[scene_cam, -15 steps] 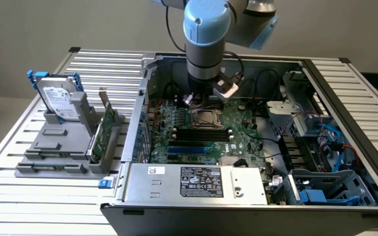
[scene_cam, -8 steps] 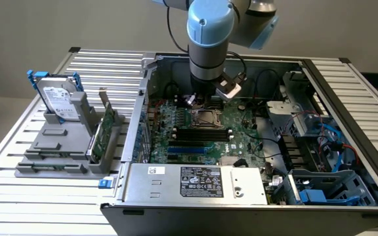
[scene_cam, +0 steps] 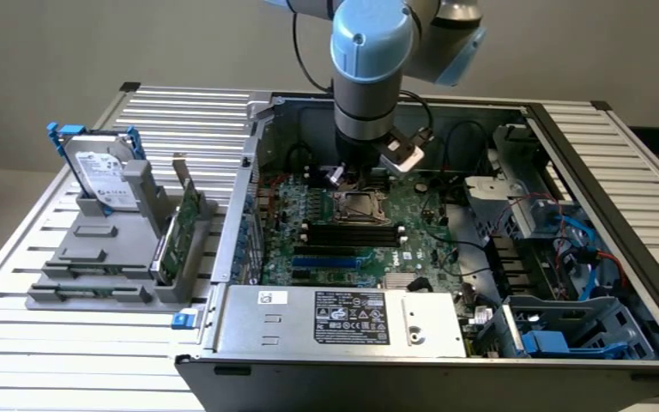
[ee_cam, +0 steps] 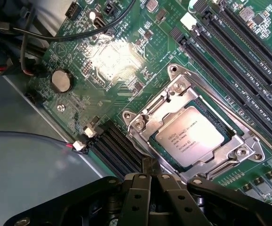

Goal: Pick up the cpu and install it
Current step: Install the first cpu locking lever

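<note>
The cpu [ee_cam: 190,136] is a small square chip with a silvery top and printed text. It lies flat inside the motherboard socket, framed by the metal socket bracket [ee_cam: 173,89]. In the exterior view the socket with the cpu [scene_cam: 363,206] sits mid-board inside the open computer case. My gripper [ee_cam: 150,170] is shut with nothing between its fingers, its tips just beside the socket bracket's edge. In the exterior view the gripper [scene_cam: 359,178] hangs straight down from the arm just above the board, at the socket's far side.
Black memory slots [ee_cam: 239,52] run beside the socket, and a coin battery [ee_cam: 61,80] and cables [ee_cam: 55,35] lie nearby. Outside the case, a grey stand [scene_cam: 112,257] holds a hard drive [scene_cam: 103,178] and a green card [scene_cam: 181,232]. The power supply [scene_cam: 341,318] fills the near side.
</note>
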`<state>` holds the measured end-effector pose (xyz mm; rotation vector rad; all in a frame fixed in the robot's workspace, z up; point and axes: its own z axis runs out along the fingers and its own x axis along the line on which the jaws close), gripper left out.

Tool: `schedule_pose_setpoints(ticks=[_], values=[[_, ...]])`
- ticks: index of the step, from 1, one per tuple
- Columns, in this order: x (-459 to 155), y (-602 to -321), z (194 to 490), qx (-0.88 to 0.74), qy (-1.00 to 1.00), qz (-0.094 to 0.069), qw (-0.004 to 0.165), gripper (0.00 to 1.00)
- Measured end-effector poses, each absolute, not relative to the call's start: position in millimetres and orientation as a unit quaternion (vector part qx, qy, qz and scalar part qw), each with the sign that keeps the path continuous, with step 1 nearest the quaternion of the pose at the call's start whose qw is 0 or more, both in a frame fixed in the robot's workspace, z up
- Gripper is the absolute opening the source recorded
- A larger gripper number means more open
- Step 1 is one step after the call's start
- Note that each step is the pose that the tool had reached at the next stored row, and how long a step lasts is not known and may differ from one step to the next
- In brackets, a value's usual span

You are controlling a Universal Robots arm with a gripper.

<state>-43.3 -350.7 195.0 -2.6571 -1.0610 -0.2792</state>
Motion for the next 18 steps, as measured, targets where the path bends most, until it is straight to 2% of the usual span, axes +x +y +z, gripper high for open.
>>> schedule_pose_setpoints(ticks=[11, 18], values=[[-43, -351, 194, -0.919, -0.368, -0.088, 0.114, 0.11], [-44, -351, 206, -0.919, -0.368, -0.088, 0.114, 0.11]])
